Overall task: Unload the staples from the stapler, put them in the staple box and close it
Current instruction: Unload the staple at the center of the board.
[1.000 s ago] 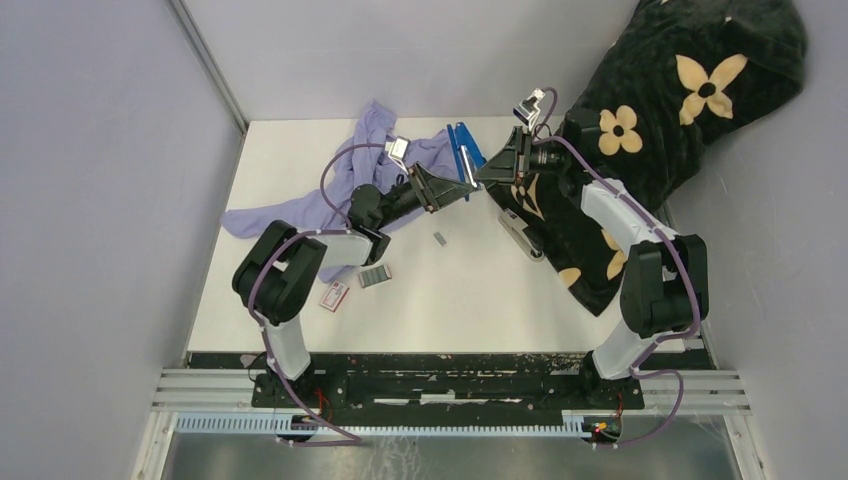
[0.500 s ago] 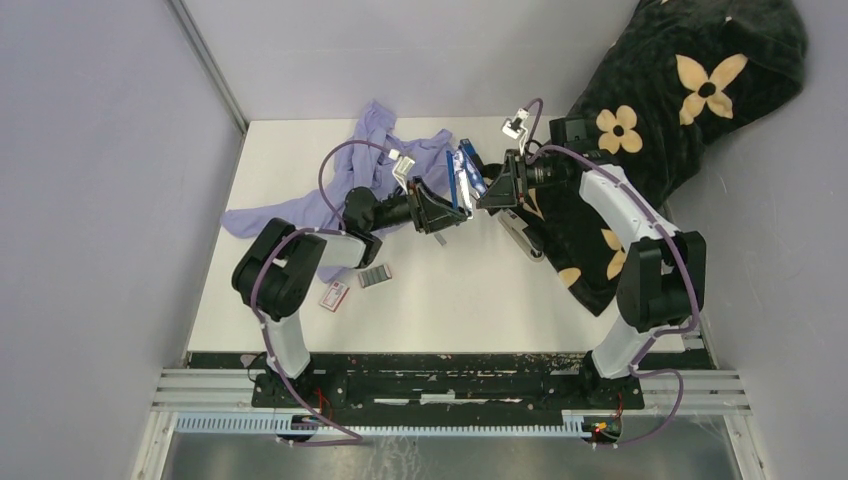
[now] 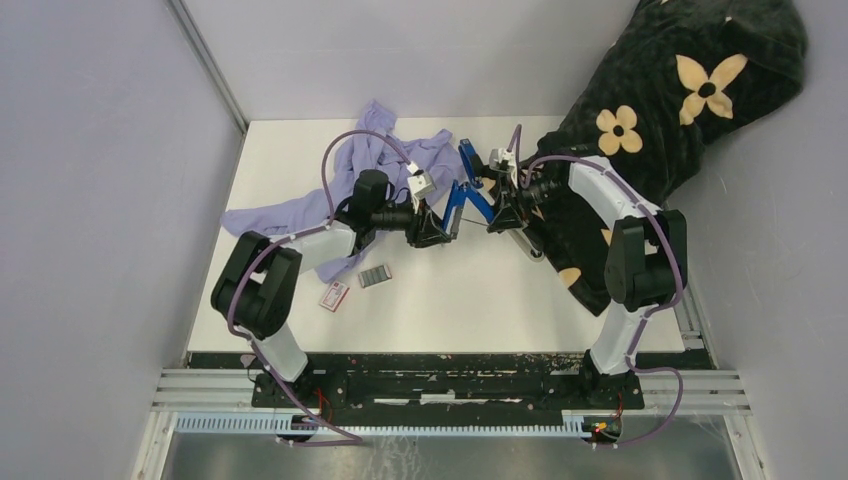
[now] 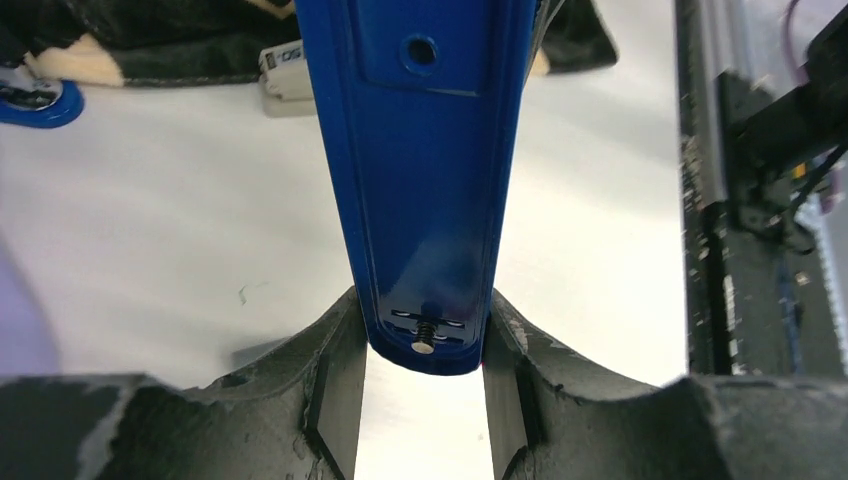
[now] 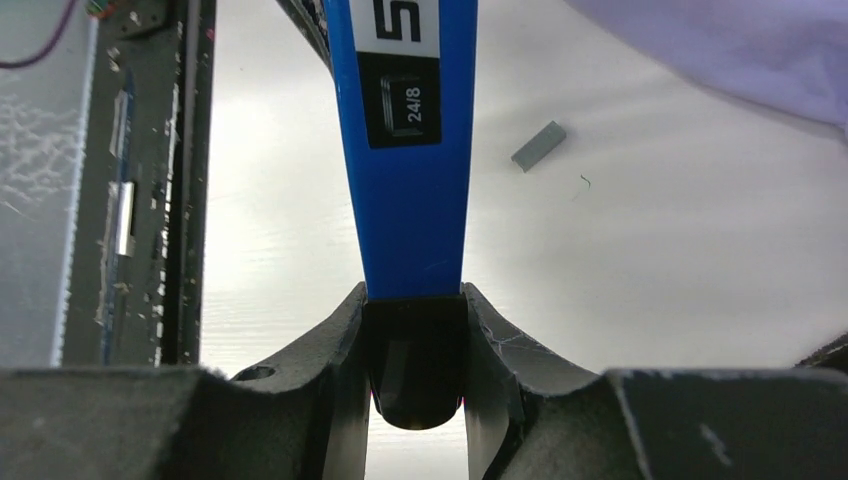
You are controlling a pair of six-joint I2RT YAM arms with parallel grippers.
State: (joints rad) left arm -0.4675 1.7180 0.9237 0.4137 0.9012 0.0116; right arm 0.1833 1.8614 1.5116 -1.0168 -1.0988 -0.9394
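**Operator:** Which step is in hand?

**Technician:** Emptying, by my reading. The stapler is held off the table, toward 12 o'clock of its centre, with its two halves splayed in an inverted V. The left gripper is clamped on the tip of the plain blue half, one finger on each side. The right gripper is clamped on the black end cap of the labelled half.

**Operator:** Where are the staples?

**Technician:** A stack of staples lies on the table at 8 o'clock of the left gripper, just beside a small box. The right wrist view shows one loose strip on the table at 2 o'clock of the jaws. No view shows whether any remain inside the stapler.

**Operator:** What does the next move call for?

**Technician:** Probably keeping both clamps firm and turning the open channel downward over bare table, so that any remaining strip slides out. The hinge should not be twisted.

**Operator:** What has changed over the last second?

**Technician:** The stapler was then further toward 12 o'clock with its halves nearly together. It is now nearer the arm bases and spread wide. The left gripper now stands over the spot where the loose strip lay in the overhead view. The stack and the box have not moved.
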